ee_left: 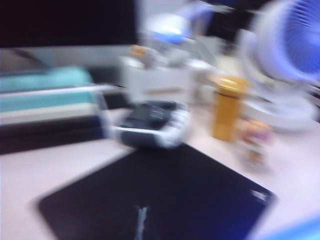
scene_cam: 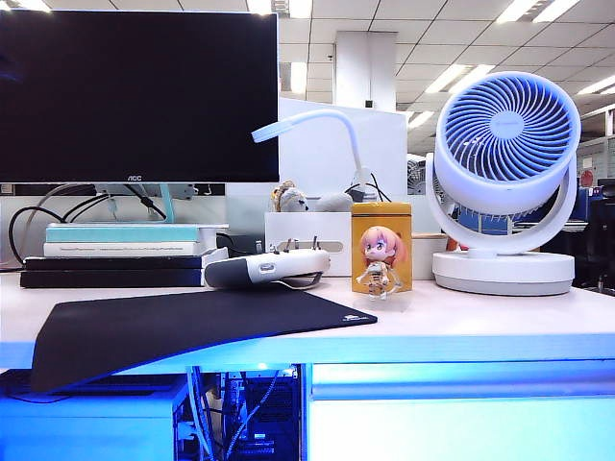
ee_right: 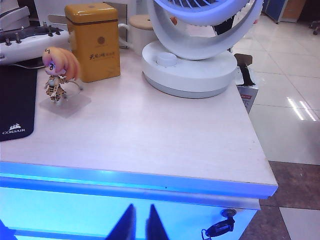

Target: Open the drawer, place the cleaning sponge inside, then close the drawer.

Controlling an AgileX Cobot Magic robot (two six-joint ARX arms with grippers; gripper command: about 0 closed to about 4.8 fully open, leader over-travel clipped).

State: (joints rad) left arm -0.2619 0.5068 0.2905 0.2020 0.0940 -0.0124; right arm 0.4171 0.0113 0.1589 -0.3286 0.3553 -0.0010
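Drawer (ee_right: 100,217) front — right gripper (ee_right: 139,222) low, fingers slightly apart.

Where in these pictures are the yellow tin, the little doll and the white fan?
yellow tin (scene_cam: 381,223): exterior view, on its front face above the doll's head.
little doll (ee_right: 56,67): right wrist view, on its pink hair.
white fan (scene_cam: 506,128): exterior view, on the middle of its round grille.

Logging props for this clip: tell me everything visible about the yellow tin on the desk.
The yellow tin is a tall, boxy, metallic-looking canister with a shut, stepped lid and a round emblem with printed characters on one face. It stands upright on the pale desktop, left of the white fan. The cartoon girl figure stands just in front; contact between them cannot be told.
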